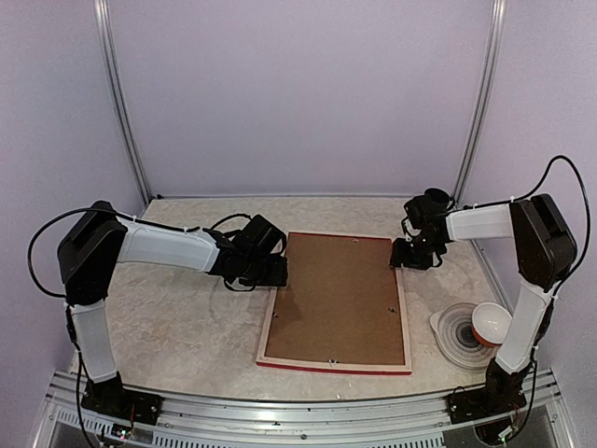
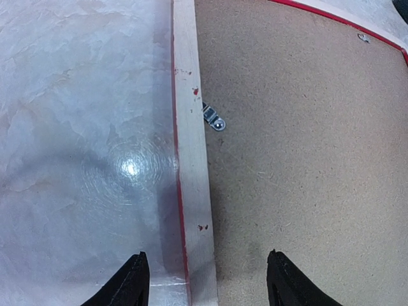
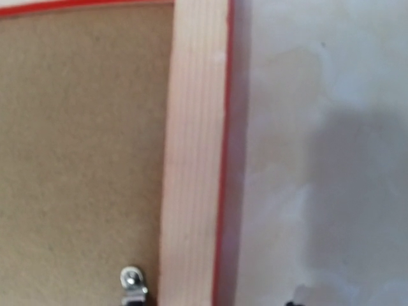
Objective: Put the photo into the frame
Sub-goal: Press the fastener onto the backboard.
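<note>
**Left gripper** (image 2: 205, 284), wrist view: the two black fingers (image 2: 131, 284) are spread wide with nothing pinched. Under the gap between them runs the left rail of the frame (image 2: 191, 166), which lies face down. Its pale bare-wood back is up, and a thin red line shows along its outer edge. On the inner-finger side the brown backing board (image 2: 306, 178) fills the frame's opening. Ahead of the fingers, a small metal turn-button clip (image 2: 214, 119) sits at the seam between rail and board. On the outer-finger side is the pale marbled table (image 2: 76, 127), with a glint of lamp light.

**Right gripper** (image 1: 413, 254), top view: it hovers at the far end of the frame's right rail. Its own fingers barely enter its wrist view, so whether they are spread or pressed together cannot be told. Below that camera the right rail runs lengthwise, with board on one side and table on the other. A second clip (image 3: 132, 285) sits at the near edge of that view.

Back toward the right arm's base, an orange bowl (image 1: 491, 323) with a white inside rests tilted on a ringed white plate (image 1: 452, 336).
</note>
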`<state>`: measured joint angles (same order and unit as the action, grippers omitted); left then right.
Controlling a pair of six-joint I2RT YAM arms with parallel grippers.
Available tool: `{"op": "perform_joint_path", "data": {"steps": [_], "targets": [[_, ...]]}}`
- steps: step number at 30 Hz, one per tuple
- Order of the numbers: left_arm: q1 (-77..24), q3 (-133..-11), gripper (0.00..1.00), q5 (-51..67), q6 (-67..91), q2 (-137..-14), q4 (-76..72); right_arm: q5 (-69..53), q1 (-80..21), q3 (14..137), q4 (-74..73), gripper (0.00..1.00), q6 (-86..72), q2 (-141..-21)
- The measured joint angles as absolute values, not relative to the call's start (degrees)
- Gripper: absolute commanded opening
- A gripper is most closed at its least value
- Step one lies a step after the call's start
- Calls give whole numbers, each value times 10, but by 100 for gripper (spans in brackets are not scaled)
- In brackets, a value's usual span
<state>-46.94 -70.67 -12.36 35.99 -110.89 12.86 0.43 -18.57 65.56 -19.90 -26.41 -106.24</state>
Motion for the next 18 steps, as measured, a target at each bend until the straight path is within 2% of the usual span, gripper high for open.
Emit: {"op": "perform_joint_path", "data": {"steps": [18], "targets": [[-469,-707,62,-117,362,-1111,128,10,-186,652,-199,50,-254,-1070]]}}
